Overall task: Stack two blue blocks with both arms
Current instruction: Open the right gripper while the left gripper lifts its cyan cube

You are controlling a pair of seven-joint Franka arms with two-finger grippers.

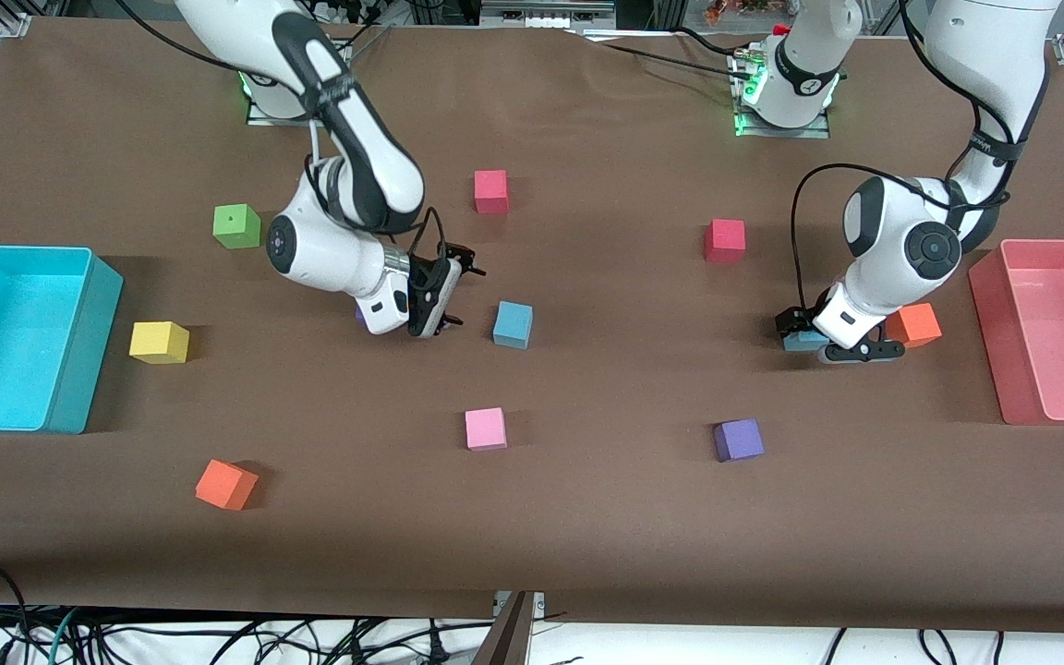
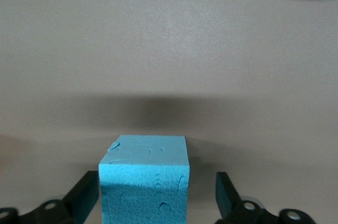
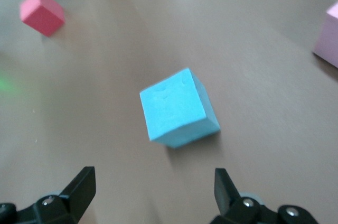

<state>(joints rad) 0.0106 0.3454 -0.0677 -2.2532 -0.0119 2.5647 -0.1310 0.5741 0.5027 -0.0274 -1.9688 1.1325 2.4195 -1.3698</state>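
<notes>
One blue block (image 1: 513,324) lies on the brown table near the middle. My right gripper (image 1: 435,297) hangs tilted and low beside it, toward the right arm's end, open and empty. In the right wrist view this block (image 3: 177,108) lies apart from the open gripper (image 3: 153,192). The second blue block (image 1: 803,341) is mostly hidden under my left gripper (image 1: 829,342), which is down at the table. In the left wrist view the block (image 2: 145,176) stands between the open fingers (image 2: 84,197); one finger is close against it and the other stands apart.
An orange block (image 1: 913,324) sits right beside the left gripper, with a pink bin (image 1: 989,305) next to it. A cyan bin (image 1: 79,369) stands at the right arm's end. Red blocks (image 1: 491,191) (image 1: 725,240) and green (image 1: 236,226), yellow (image 1: 160,342), orange (image 1: 226,484), pink (image 1: 486,429) and purple (image 1: 738,440) blocks are scattered.
</notes>
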